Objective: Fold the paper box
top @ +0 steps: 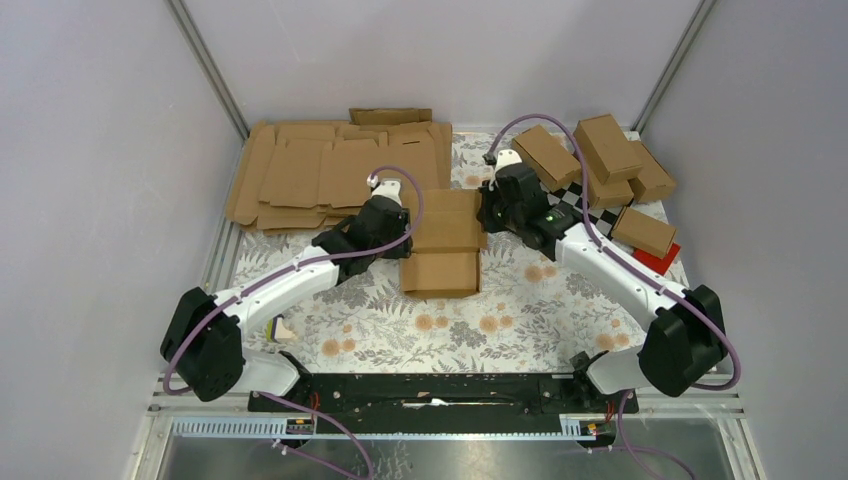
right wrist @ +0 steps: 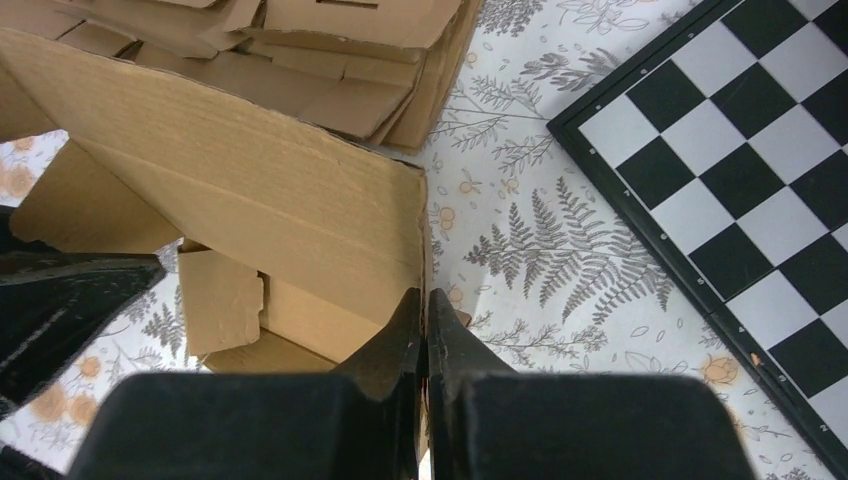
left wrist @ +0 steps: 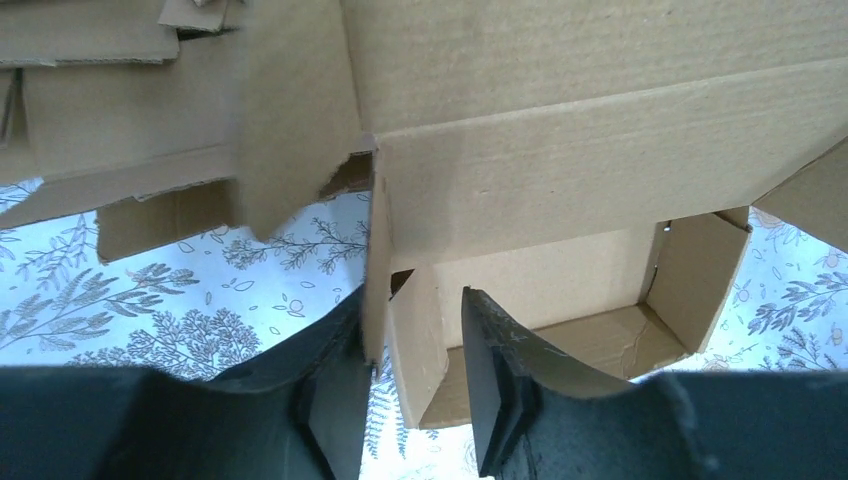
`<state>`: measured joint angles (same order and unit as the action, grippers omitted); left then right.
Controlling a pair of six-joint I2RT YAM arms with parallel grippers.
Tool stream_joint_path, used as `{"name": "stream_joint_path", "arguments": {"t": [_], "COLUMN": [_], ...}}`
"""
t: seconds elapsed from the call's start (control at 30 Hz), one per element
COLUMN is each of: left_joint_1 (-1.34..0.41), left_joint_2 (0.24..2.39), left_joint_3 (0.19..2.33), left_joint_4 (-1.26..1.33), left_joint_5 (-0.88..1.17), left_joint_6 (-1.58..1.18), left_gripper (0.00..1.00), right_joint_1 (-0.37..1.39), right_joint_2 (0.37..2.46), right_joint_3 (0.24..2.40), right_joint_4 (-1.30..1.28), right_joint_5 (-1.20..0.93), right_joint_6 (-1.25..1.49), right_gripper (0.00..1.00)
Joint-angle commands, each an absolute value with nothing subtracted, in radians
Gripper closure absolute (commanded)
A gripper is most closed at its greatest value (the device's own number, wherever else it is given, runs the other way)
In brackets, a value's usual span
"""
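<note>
Brown corrugated card, the paper box [top: 443,245] lies in the middle of the tabletop [top: 400,335] between the two arms. It is part-formed, with side walls raised around a shallow tray and broader panels not yet folded over. It looks light, and fairly stiff across its panels but ready to bend at the scored creases. A push would likely slide or tip it unless one side is pinned. The thin wall edges near a corner, close to the crease being worked, seem the best places to take hold. The right claw [right wrist: 425,300] is clenched on the edge of the box's right wall. The left claw [left wrist: 412,300] stands released, its fingers [left wrist: 500,390] straddling the left wall and a tuck flap. Beyond lie a stack of flat blanks [top: 330,170], finished cartons [top: 605,150] and a checkerboard [right wrist: 740,170].
</note>
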<state>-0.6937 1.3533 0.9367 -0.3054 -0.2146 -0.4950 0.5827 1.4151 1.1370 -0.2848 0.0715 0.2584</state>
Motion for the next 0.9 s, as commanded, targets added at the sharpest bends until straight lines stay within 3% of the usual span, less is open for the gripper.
{"name": "stream_joint_path", "arguments": {"t": [0.0,0.13,0.23,0.43,0.7,0.87], "left_joint_1": [-0.698,-0.698,-0.698,-0.706,-0.791,-0.921], "left_joint_2": [1.365,1.387,1.416,1.408,1.290,1.301], "left_joint_3": [1.007,1.025,1.046,0.991,0.797,0.725], "left_joint_4": [-0.340,-0.341,-0.341,-0.246,0.053,0.176], "left_joint_5": [-0.271,-0.280,-0.293,-0.334,-0.509,-0.749], "left_joint_6": [-0.495,-0.474,-0.469,-0.504,-0.612,-0.641], "left_gripper": [0.64,0.76,1.00,1.00,1.00,1.00], "right_joint_1": [0.595,0.596,0.598,0.612,0.744,0.785], "right_joint_2": [1.379,1.371,1.378,1.341,1.275,1.299], "right_joint_3": [1.095,1.075,1.076,1.012,0.792,0.760], "right_joint_4": [-0.184,-0.143,-0.140,-0.061,0.241,0.290], "right_joint_5": [0.125,0.114,0.117,0.209,0.573,0.715], "right_joint_6": [0.210,0.182,0.174,0.269,0.420,0.481], "right_gripper": [1.00,1.00,1.00,1.00,1.00,1.00]}}
